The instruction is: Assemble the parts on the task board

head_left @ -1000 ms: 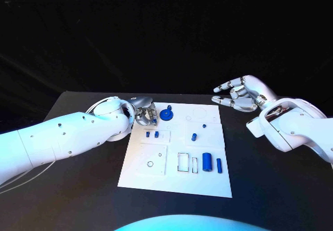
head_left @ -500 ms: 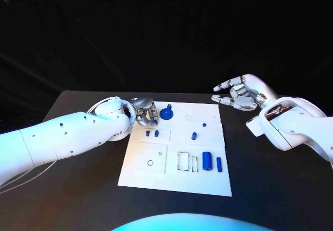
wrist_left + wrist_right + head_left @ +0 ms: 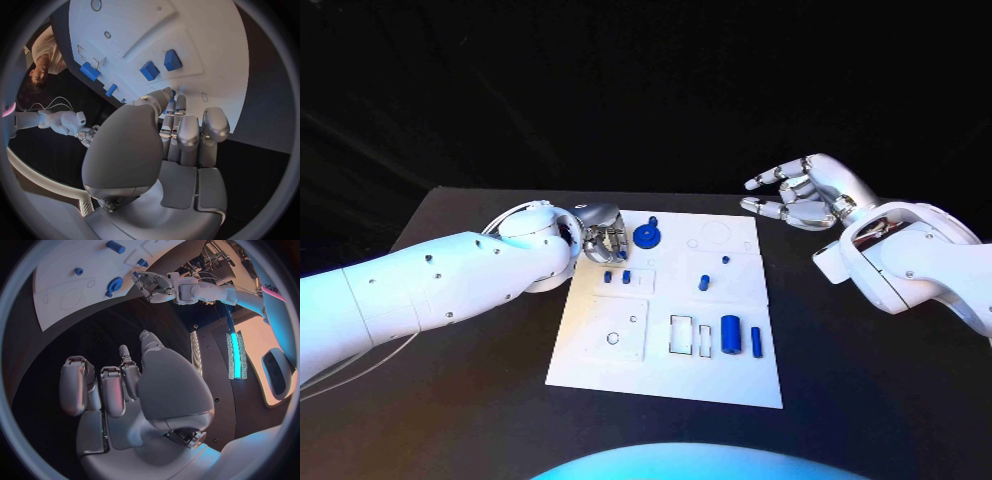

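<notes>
Task board [image 3: 668, 370], a white plate lying mid-table with outlined recesses and small blue parts [image 3: 730, 328] scattered over it, has the left hand [image 3: 600, 238] at its far left corner with fingers pressed together, whether pinching anything I cannot tell, while the right hand [image 3: 798, 192] hovers off its far right corner, fingers loosely curled and apart.

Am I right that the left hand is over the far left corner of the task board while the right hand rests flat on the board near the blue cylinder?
Not quite. The left hand is indeed at the far left corner of the task board, but the right hand is not on the board: the head view shows it open beyond the far right corner, well away from the blue cylinder.
</notes>
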Controlling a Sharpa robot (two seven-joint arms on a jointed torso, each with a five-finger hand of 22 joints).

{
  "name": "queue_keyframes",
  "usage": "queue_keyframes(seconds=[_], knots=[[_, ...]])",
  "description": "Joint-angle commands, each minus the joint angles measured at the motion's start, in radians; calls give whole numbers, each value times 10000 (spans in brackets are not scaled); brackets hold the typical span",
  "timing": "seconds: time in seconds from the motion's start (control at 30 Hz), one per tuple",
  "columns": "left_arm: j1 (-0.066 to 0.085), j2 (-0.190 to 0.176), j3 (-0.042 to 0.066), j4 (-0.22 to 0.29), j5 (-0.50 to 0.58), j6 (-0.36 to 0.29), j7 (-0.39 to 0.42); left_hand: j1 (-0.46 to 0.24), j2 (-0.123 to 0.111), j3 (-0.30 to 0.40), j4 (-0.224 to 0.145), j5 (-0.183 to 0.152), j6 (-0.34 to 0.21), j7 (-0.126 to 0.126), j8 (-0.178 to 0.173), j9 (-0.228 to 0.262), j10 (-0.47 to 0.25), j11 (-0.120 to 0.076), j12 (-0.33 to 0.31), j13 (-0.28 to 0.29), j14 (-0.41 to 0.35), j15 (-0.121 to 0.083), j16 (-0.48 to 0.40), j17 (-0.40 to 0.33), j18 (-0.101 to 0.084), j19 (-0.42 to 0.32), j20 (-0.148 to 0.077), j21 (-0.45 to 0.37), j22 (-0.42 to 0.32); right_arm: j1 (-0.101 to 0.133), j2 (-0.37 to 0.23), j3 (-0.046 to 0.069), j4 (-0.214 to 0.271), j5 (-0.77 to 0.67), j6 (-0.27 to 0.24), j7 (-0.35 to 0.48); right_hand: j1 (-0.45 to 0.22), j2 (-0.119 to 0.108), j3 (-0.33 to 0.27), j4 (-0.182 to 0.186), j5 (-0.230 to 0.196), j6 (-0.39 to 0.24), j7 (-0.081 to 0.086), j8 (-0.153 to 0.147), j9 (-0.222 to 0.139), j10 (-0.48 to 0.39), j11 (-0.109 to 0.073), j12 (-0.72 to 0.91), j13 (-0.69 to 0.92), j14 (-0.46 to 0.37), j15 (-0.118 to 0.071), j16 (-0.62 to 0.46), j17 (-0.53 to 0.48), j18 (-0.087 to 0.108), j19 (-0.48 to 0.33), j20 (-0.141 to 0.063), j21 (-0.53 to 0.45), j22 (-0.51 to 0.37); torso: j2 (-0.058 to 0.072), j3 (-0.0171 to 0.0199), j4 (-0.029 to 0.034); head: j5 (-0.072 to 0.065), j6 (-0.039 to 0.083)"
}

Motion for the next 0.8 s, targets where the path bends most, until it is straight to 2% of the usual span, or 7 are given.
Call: queue_keyframes(seconds=[0.03, 0.8], knots=[[0, 13, 2, 14, 28, 193, -54, -48, 36, 62, -9, -49, 45, -4, -64, -7, 83, -2, -59, 11, 55, -44, 26, -4, -107, 68, -23, 57, 13, -8, 8, 0, 6, -56, 30, 92, -52, 46, -22, -3, 53, 62, 0, 51, -11, -41, -14, -57, 707, 747, -41, -34, 1555, 63, -53, 6, -36, 1171, 3, 2, 0, 4, -4], [-16, 186, -20, -166, -40, 264, -80, -58, 37, 63, -20, -57, 68, -5, -64, -10, 106, -5, -68, 20, 67, -50, 42, 20, -116, 101, -27, 84, 47, -10, -16, 0, 27, -56, 32, 91, -52, 46, -22, -3, 53, 62, 0, 51, -11, -41, -14, -57, 707, 747, -41, -34, 1555, 63, -53, 6, -36, 1171, 5, 9, -5, -13, 27]])
